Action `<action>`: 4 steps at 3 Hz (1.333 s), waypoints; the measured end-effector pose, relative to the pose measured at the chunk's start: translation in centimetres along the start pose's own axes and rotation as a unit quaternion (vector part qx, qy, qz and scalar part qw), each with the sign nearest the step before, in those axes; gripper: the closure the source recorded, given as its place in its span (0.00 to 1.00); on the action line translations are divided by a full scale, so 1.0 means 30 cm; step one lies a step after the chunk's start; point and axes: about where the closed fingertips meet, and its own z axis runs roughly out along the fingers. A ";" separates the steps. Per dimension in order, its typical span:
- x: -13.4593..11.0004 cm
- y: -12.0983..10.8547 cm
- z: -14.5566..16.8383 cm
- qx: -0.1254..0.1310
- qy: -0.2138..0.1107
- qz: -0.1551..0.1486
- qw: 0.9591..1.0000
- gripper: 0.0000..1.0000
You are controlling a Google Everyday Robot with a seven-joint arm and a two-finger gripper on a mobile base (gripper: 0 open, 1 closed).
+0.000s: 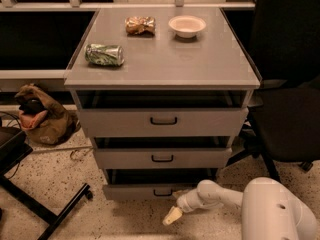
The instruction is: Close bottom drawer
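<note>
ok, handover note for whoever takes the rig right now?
Gripper: low near the floor, just in front of the bottom drawer, below and right of its handle. I can't confirm contact with the front.
Bottom drawer: partly open, with a dark gap above its front panel.
Done: gripper is at drawer height.
Left: press on the front panel and push the drawer fully in.

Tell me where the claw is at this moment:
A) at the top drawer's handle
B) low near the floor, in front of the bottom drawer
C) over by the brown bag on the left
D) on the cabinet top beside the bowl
B: the claw hangs just above the floor in front of the bottom drawer, below and slightly right of its handle.
</note>
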 end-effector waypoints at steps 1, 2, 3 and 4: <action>0.000 0.000 0.000 0.000 0.000 0.000 1.000 0.00; 0.067 0.033 -0.037 -0.009 0.004 0.020 1.000 0.00; 0.086 0.012 -0.045 -0.004 -0.024 0.026 0.999 0.00; 0.056 0.001 -0.025 -0.006 -0.040 0.016 0.999 0.00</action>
